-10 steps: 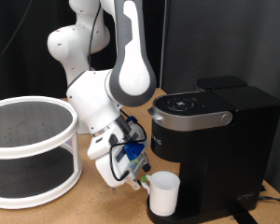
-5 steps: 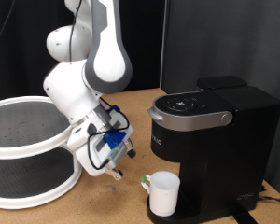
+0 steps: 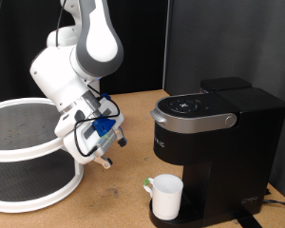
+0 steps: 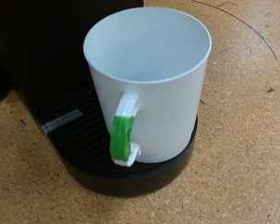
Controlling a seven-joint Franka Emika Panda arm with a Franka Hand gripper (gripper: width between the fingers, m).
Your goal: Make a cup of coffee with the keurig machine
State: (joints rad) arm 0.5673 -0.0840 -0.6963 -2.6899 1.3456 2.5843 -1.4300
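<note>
Exterior view: cup (image 3: 167, 198) sits upright on the round drip tray at the base of the keurig machine (image 3: 218, 142), w/ the machine's silver-grey lid handle (image 3: 193, 119) overhanging it at approx 12 o'clock. Lid looks down. Gripper (image 3: 106, 158) hangs well apart from the cup, at roughly 10 o'clock from it, just beside the white two-tier rack (image 3: 28, 152); nothing shows btwn its fingers. The fingers are apart, though cables and blue parts crowd them.

Wrist view: cup (image 4: 147, 89) fills mid-frame, inside looks empty and white. Its handle (image 4: 125, 135) faces the camera and carries a green strip. Cup base rests on the black drip tray (image 4: 131, 177), machine body (image 4: 37, 47) dark behind it. Wood tabletop (image 4: 243, 140) surrounds the tray. No fingers visible in this view.
</note>
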